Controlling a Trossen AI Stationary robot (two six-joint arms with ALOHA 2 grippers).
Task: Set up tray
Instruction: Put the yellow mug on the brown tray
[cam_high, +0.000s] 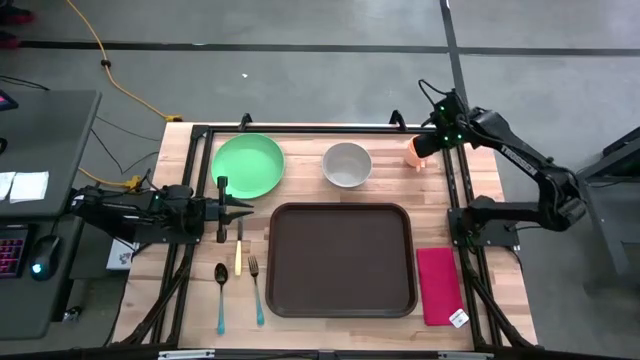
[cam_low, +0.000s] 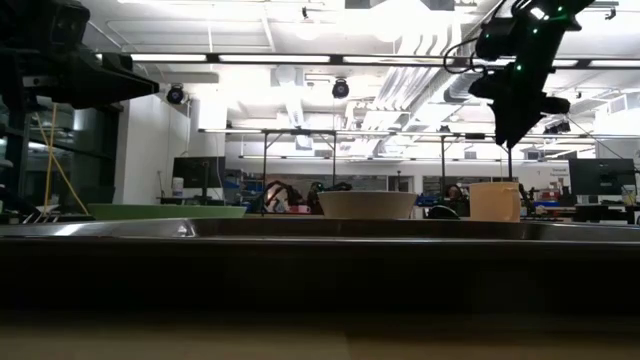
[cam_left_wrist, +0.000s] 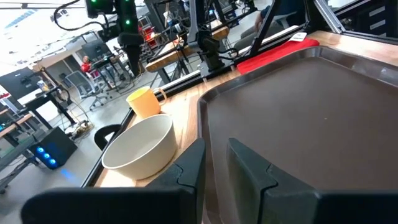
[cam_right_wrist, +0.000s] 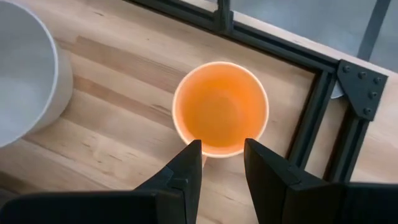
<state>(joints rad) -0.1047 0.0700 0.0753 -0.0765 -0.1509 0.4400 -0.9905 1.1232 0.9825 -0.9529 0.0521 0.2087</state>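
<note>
My right fingers (cam_right_wrist: 221, 163) hang spread and empty above the small orange cup (cam_right_wrist: 221, 107), upper right of the high view; the large dark-brown plastic tray (cam_high: 342, 259) lies lower centre; my left fingers (cam_left_wrist: 225, 164) part slightly, empty

Smooth brown plastic tray (cam_high: 341, 259) on pale grained wood table (cam_high: 300, 140).

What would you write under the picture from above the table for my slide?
Empty brown tray waits mid-table; right gripper hovers over the orange cup, left gripper rests beside the green plate.
</note>
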